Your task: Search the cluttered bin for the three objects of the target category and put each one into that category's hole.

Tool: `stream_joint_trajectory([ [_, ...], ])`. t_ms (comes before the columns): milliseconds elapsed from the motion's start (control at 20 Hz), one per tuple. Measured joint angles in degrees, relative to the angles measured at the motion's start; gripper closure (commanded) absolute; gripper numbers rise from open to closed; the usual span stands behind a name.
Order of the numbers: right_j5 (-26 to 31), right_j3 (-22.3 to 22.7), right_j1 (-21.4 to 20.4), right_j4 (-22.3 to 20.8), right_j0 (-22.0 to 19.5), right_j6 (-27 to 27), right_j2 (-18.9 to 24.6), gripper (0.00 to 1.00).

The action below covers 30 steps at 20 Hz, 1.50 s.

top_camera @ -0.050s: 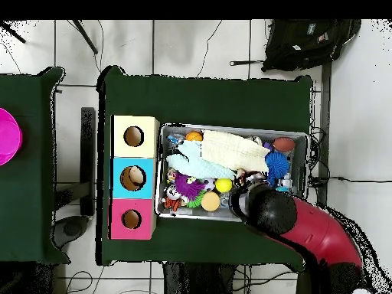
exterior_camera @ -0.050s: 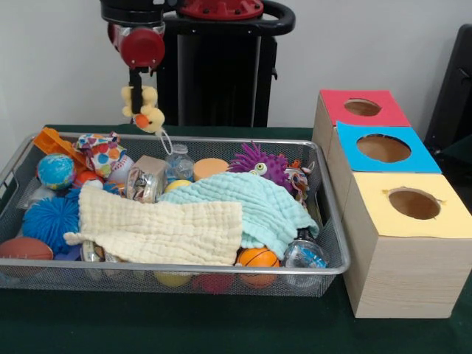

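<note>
A yellow plush duck [exterior_camera @ -0.050s: 145, 108] with an orange beak hangs above the back left of the wire mesh bin [exterior_camera @ -0.050s: 184, 269], with my gripper [exterior_camera @ -0.050s: 136, 91] shut on it. A white loop dangles below the duck. To the right stand three wooden boxes, each with a round hole in its top: red [exterior_camera @ -0.050s: 363, 108], blue [exterior_camera @ -0.050s: 383, 148] and yellow [exterior_camera @ -0.050s: 414, 203]. In the overhead view the red arm [top_camera @ -0.050s: 306, 230] covers the gripper and the duck at the bin's [top_camera @ -0.050s: 230, 127] lower edge. The boxes there are yellow [top_camera @ -0.050s: 134, 136], blue [top_camera @ -0.050s: 134, 178] and pink [top_camera @ -0.050s: 132, 219].
The bin holds a cream cloth [exterior_camera @ -0.050s: 158, 225], a mint cloth [exterior_camera @ -0.050s: 251, 203], a purple spiky toy [exterior_camera @ -0.050s: 258, 162], a blue spiky ball [exterior_camera @ -0.050s: 48, 217], a globe ball [exterior_camera @ -0.050s: 55, 171], a small basketball [exterior_camera @ -0.050s: 258, 258] and several other toys. A black bag [top_camera @ -0.050s: 306, 42] lies on the floor.
</note>
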Motion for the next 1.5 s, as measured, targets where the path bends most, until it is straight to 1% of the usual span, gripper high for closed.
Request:
stream_joint_trajectory([
  [350,-0.01,3.1,-1.41,-1.08,2.63,0.0,-0.01,1.0],
  [700,-0.01,5.87,-2.41,-1.06,4.74,0.0,-0.11,1.0],
  [1500,-0.45,10.89,-4.22,-1.05,8.38,0.0,-0.67,1.0],
])
